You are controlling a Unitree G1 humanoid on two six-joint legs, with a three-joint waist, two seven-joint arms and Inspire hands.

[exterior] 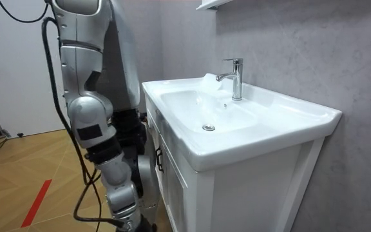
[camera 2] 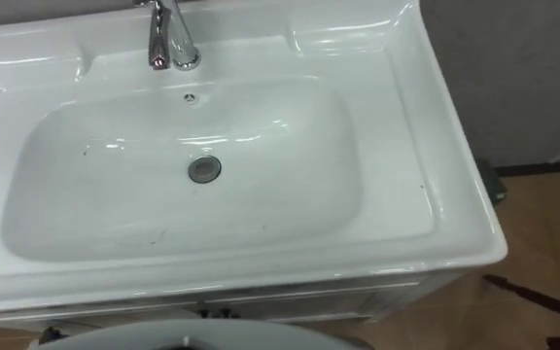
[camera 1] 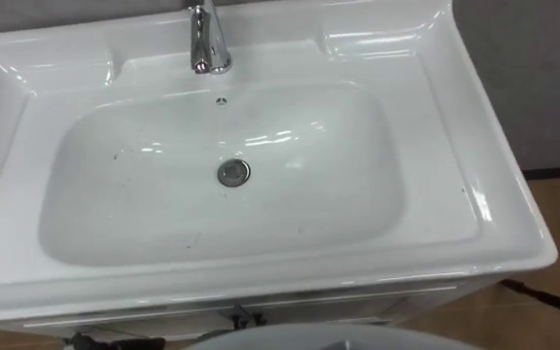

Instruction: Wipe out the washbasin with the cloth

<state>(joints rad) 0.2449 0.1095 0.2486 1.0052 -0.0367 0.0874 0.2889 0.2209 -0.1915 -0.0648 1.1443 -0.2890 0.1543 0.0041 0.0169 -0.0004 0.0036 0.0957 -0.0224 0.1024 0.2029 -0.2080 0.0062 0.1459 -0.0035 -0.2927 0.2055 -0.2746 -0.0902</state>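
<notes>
The white basin (camera 1: 144, 209) lies right below me, with a chrome tap (camera 1: 207, 39) at its back rim and a round metal drain (camera 1: 232, 172) in the middle of the bowl. A few small dark specks dot the bowl's left and front slopes. In the room view I stand upright at the front of the basin (exterior: 192, 103). My right arm hangs straight down beside the cabinet, and my right hand (exterior: 129, 219) is low at the picture's bottom edge, well below the rim.
The basin sits on a white cabinet (exterior: 237, 193) with a dark door handle (exterior: 158, 158), against a grey wall. Wooden floor (camera 1: 557, 224) runs along my right side. A white shelf edge (exterior: 211, 4) juts from the wall above the tap.
</notes>
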